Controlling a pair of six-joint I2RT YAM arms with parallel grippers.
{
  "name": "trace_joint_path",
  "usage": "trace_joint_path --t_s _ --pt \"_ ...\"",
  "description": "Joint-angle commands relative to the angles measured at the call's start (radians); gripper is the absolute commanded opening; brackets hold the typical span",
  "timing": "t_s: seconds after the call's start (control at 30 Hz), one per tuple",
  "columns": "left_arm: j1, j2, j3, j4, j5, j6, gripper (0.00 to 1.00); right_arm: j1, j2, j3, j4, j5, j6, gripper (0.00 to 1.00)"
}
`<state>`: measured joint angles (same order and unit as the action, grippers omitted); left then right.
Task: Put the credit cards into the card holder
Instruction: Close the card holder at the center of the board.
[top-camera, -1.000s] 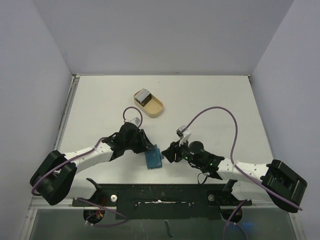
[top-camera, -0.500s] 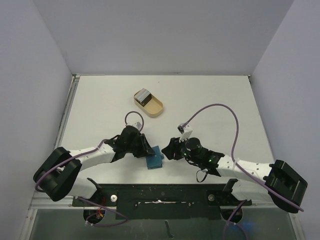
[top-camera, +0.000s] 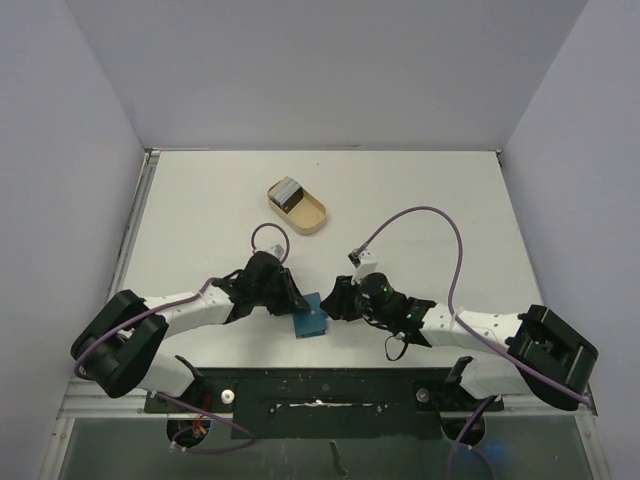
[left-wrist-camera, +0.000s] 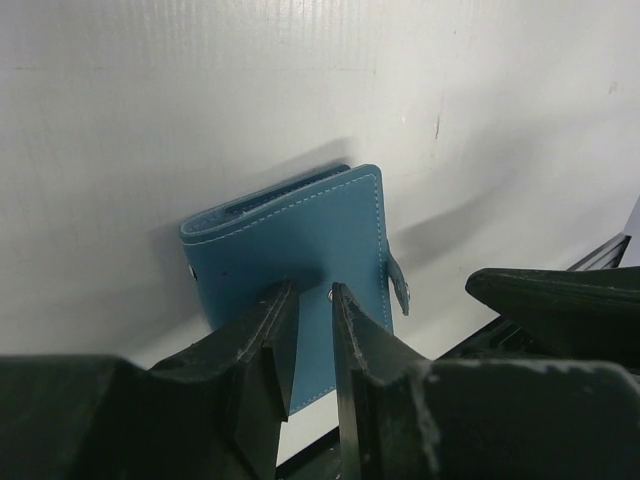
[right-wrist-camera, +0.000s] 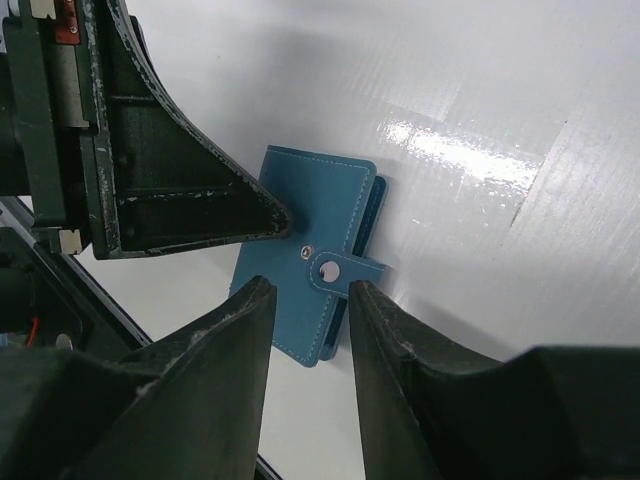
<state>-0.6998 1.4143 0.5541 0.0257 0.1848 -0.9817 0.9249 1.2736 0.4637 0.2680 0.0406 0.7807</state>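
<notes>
While both arms reach inward from the lower corners of the top view, their claws meet over the card holder (top-camera: 311, 321), which lies shut and flat on the white surface (top-camera: 420, 190) just below the frame's centre, close to its near edge. From the left comes the left claw (top-camera: 296, 303). In its own wrist view its fingers (left-wrist-camera: 268, 345) stand only a narrow slit apart, with their tips over the teal cover at the lower middle of the frame. Whether they nip the cover or merely rest on it I cannot tell. The right claw (top-camera: 333, 303) comes in from the right with its jaws plainly apart. In the right wrist view its fingers (right-wrist-camera: 232, 335) rise from the bottom edge, the left one's tip clear of the snap tab (right-wrist-camera: 335, 270) and the right one's right up against it. The tab's ring sits just beside a small stud on the cover, not over it (so the snap looks undone). In that same view the left claw fills the upper left as a dark wedge whose tip touches the holder's cover. The credit cards (top-camera: 288, 192) lie well apart from all this, stacked grey, white and dark at the upper-left end of a tan oblong tray (top-camera: 312, 216) in the upper middle of the top view.
</notes>
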Motion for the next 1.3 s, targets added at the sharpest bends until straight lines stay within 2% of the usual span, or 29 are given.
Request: trace_joint_path --t_s 0.0,0.23,0.47,0.77,1.07,1.27 --pt "-0.01 -0.014 -0.017 0.006 -0.04 -0.023 0.2 0.004 0.009 0.045 0.031 -0.009 0.021 0.36" --pt "-0.007 -0.032 -0.018 0.008 -0.05 -0.031 0.2 -0.017 0.063 0.082 -0.007 -0.056 0.034 0.36" --pt "-0.007 -0.038 -0.036 0.039 -0.039 -0.056 0.19 -0.014 0.124 0.085 0.037 -0.087 0.041 0.35" --pt "-0.002 -0.08 -0.049 0.08 0.0 -0.104 0.19 -0.005 0.231 0.13 -0.021 -0.085 0.029 0.26" --pt "0.042 -0.224 -0.021 -0.14 -0.077 -0.009 0.3 0.015 0.276 0.184 -0.178 -0.001 -0.006 0.24" --pt "0.049 -0.253 -0.083 -0.14 -0.079 0.002 0.35 0.016 0.276 0.202 -0.208 0.016 -0.011 0.23"
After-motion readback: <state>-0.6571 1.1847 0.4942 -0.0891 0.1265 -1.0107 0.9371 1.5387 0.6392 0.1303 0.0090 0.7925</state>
